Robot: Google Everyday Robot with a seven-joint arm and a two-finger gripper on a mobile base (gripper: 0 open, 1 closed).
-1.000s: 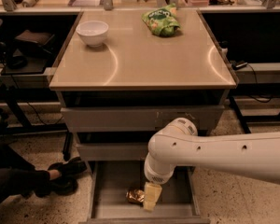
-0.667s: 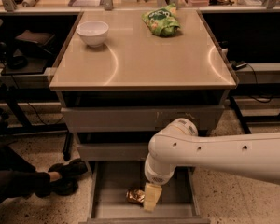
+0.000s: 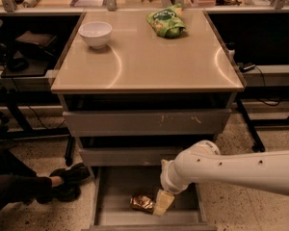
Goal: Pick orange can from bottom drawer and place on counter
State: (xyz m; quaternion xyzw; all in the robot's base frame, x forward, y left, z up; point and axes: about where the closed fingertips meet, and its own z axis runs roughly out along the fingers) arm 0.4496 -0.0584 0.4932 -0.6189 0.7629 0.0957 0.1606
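Observation:
The orange can point(image 3: 141, 202), shiny orange-gold and dented, lies on the grey floor of the open bottom drawer point(image 3: 116, 186). My gripper point(image 3: 161, 203) reaches down into the drawer on the white arm and sits right against the can's right side. The beige counter point(image 3: 149, 61) tops the grey cabinet above.
A white bowl point(image 3: 95, 33) stands at the counter's back left and a green snack bag point(image 3: 166, 22) at the back centre-right. Two closed grey drawers point(image 3: 144, 121) sit above the open one. A person's leg and dark shoe point(image 3: 67, 177) lie on the floor at left.

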